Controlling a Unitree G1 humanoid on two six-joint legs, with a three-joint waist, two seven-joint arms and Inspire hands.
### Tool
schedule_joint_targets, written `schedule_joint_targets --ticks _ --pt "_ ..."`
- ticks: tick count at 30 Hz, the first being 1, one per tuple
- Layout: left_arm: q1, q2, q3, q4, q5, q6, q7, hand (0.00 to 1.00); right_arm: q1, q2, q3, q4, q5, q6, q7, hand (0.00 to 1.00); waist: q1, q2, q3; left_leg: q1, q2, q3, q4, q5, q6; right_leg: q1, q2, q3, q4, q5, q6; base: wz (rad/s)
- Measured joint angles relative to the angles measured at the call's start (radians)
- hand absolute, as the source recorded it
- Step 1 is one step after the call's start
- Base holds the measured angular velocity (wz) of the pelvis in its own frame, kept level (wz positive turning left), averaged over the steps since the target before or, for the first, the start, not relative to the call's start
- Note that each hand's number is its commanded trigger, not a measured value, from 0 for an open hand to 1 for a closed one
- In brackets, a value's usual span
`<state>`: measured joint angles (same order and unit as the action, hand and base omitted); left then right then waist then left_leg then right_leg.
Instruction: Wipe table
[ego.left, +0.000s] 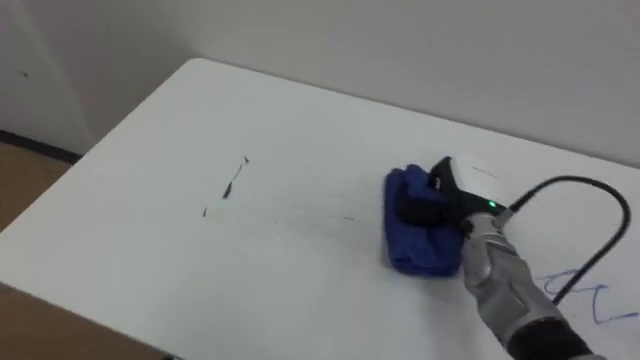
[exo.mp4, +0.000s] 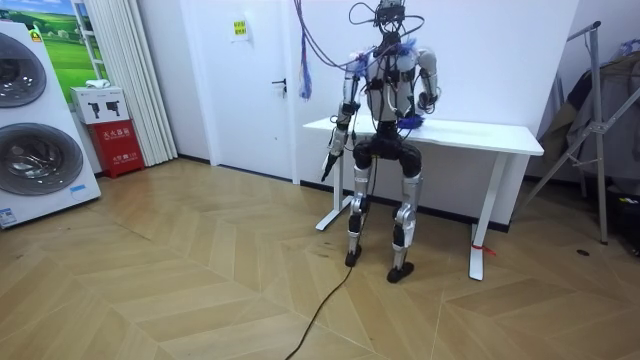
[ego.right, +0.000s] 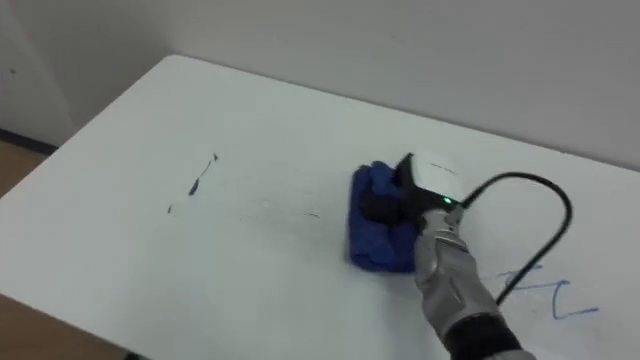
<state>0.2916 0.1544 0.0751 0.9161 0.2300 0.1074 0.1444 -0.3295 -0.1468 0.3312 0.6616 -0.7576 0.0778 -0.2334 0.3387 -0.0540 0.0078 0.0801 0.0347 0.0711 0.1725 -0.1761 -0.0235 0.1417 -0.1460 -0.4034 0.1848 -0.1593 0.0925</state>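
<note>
A bunched blue cloth (ego.left: 410, 232) lies on the white table (ego.left: 190, 110), right of its middle. My right hand (ego.left: 432, 200) comes in from the lower right and rests on top of the cloth, its dark fingers curled into the folds. Short blue pen marks (ego.left: 234, 181) show on the tabletop to the cloth's left, and fainter smears run between them and the cloth. More blue strokes (ego.left: 592, 296) sit near the right edge. In the room view I stand against the table (exo.mp4: 480, 135), my left hand (exo.mp4: 328, 166) hanging at my side.
A wall runs close behind the table's far edge. Wooden floor (ego.left: 25, 170) shows past the table's left end. In the room view a washing machine (exo.mp4: 35, 125) stands far to the left and a metal rack (exo.mp4: 600, 120) to the right.
</note>
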Motion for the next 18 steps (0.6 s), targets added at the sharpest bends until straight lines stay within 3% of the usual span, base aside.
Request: schedule_joint_targets --ticks 3,5,7,12,15,18 --pt "0.068 0.001 0.004 -0.022 -0.002 0.016 -0.005 0.00 0.038 -0.001 -0.014 -0.004 -0.001 -0.022 -0.006 1.00 -0.006 0.000 0.0006 -0.004 -0.010 -0.023 0.004 0.001 0.004 0.004 -0.009 -0.021 0.001 0.000 0.000 0.25" --pt "0.091 0.002 0.013 -0.023 0.001 0.022 -0.016 0.00 0.105 -0.003 -0.055 -0.008 0.012 -0.070 -0.051 1.00 -0.036 0.005 0.0019 -0.002 -0.014 -0.032 0.007 -0.001 0.007 0.015 -0.014 -0.038 0.000 0.000 0.000 0.24" --pt "0.099 0.006 0.057 -0.021 0.001 0.023 -0.023 0.00 0.182 -0.003 -0.113 -0.005 0.012 -0.145 -0.127 1.00 -0.097 0.007 0.0009 0.008 -0.021 -0.031 0.004 -0.002 0.010 0.030 -0.020 -0.032 -0.003 -0.002 0.003 0.20" --pt "0.081 0.027 0.201 -0.018 0.047 0.004 -0.016 0.00 0.401 -0.048 -0.308 -0.031 0.075 -0.237 -0.320 1.00 -0.203 0.010 -0.0054 0.017 -0.040 0.014 0.015 -0.018 0.036 0.035 -0.053 -0.036 0.022 -0.011 0.024 -0.07" --pt "0.055 0.033 0.202 -0.017 0.048 -0.011 0.003 0.00 0.462 -0.111 -0.376 0.010 0.144 -0.241 -0.368 1.00 -0.226 0.035 -0.0179 0.018 -0.042 0.029 0.052 -0.050 0.057 0.005 -0.086 -0.046 0.140 -0.011 0.025 -0.19" --pt "0.012 0.037 0.150 -0.018 0.047 -0.029 0.019 0.00 0.404 -0.113 -0.378 0.063 0.198 -0.184 -0.364 1.00 -0.204 0.042 -0.0167 0.018 -0.030 0.071 0.097 -0.075 0.077 -0.049 -0.127 -0.058 0.259 -0.002 0.018 -0.39"
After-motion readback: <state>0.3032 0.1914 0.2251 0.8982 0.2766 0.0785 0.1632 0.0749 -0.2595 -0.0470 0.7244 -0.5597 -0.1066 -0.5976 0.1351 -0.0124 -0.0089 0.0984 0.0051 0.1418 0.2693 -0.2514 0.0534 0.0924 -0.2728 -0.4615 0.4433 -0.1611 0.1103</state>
